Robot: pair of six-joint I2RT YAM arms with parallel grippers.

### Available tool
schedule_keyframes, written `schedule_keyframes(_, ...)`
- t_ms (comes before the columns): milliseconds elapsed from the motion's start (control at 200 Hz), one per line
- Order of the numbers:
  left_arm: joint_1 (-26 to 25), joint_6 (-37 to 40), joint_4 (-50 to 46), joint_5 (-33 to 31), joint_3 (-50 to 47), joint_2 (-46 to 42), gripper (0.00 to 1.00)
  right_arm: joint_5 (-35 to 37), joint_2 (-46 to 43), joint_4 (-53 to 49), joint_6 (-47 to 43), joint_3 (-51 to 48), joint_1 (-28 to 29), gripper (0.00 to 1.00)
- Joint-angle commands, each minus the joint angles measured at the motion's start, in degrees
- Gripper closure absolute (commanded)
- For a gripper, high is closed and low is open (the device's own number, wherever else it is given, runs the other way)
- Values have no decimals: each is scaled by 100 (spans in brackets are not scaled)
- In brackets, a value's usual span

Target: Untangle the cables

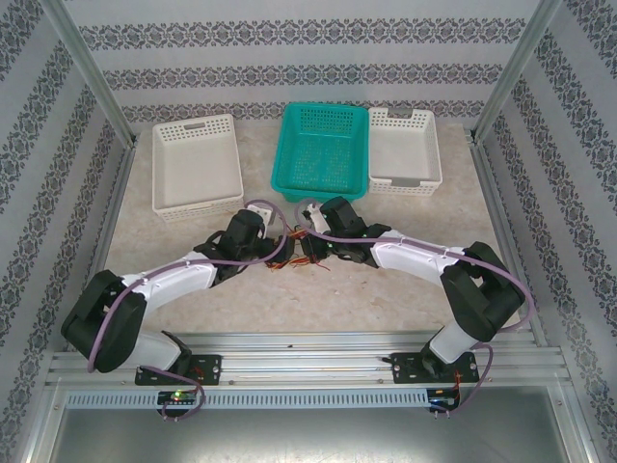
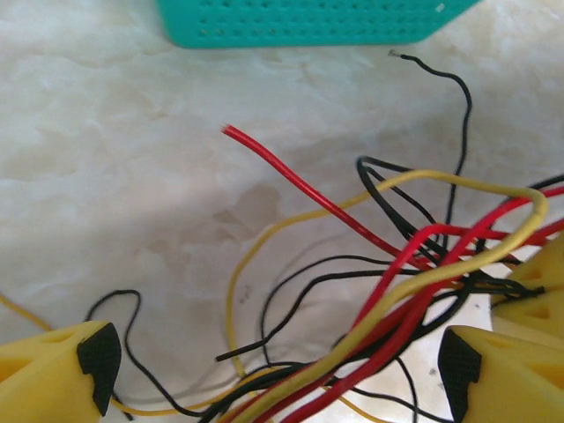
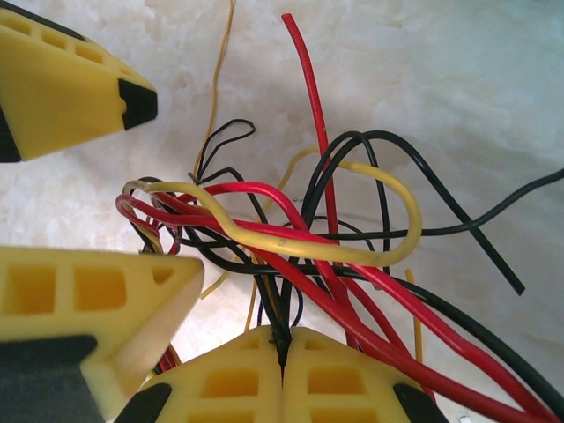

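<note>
Top view: cables point(image 1: 301, 258) knotted mid-tabletop point(image 1: 289, 309), just near teal basket point(image 1: 323, 183). White baskets point(image 1: 198, 164) flank it along far edge, close by, no obstruction.

Left wrist: left gripper point(image 2: 278, 357) spread wide, bundle running between fingers point(image 2: 53, 370), nothing gripped. Best to pinch one strand, e.g. yellow loop, not whole bundle.

Right wrist: right gripper point(image 3: 282, 348) clenched on cables, black strand at seam. Anchor here and pull slowly; crossed loops likely tighten.

The left arm point(image 1: 174, 280) and right arm point(image 1: 424, 258) reach inward over the counter point(image 1: 318, 304) middle; the left tool point(image 2: 278, 357) gapes wide, the right tool point(image 3: 282, 345) pinches the cables point(image 3: 264, 238)
</note>
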Motion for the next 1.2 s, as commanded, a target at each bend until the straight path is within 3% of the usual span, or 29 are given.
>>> schedule_keyframes(0, 41, 59, 324, 488, -92, 2, 7, -127, -199, 115, -47, 33, 51, 100)
schedule_keyframes(450, 45, 120, 416, 856, -413, -8, 14, -468, -318, 199, 79, 66, 34, 100)
schedule_keyframes(665, 45, 122, 366, 874, -317, -10, 34, -620, -339, 173, 88, 76, 39, 100)
schedule_keyframes(1034, 41, 50, 434, 839, -451, -38, 57, -678, -380, 133, 85, 18, 34, 100)
schedule_keyframes(1194, 43, 8, 447, 823, -501, -90, 73, -675, -433, 97, 98, 7, 33, 100)
